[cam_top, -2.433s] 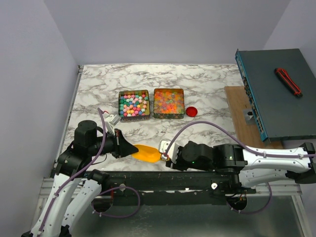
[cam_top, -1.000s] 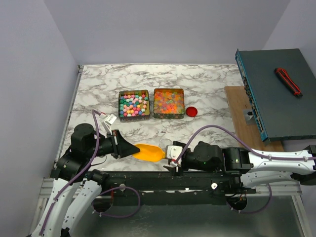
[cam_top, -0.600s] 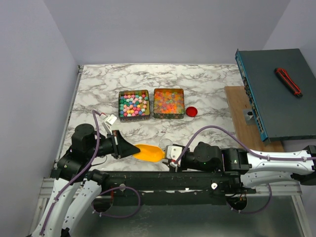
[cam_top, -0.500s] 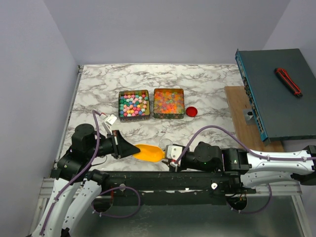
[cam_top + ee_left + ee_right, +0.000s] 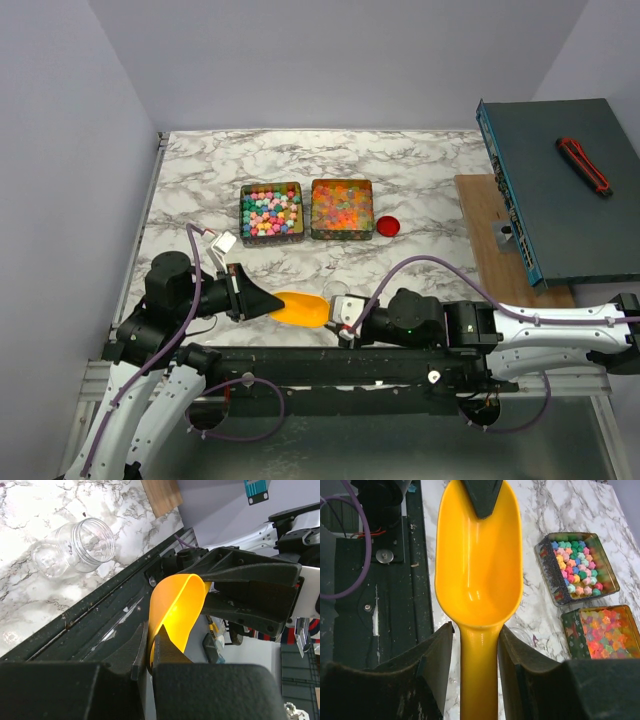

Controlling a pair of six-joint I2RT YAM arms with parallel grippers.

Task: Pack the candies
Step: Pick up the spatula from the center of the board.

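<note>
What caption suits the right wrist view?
Empty yellow-orange plastic scoop, handle flanked by the right claw, two trays of colourful candies beyond.

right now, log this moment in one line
left claw: shut on scoop rim | right claw: around scoop handle, grip unclear | candies: in both tins | jar: empty

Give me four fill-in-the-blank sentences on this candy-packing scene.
The bowl of the yellow-orange plastic scoop is ____.
The clear round jar stands on its ____.
The gripper pinching the scoop's bowl belongs to the ____ arm.
The pastel and jelly candies fill ____ square trays.
Missing words: empty; base; left; two.
</note>
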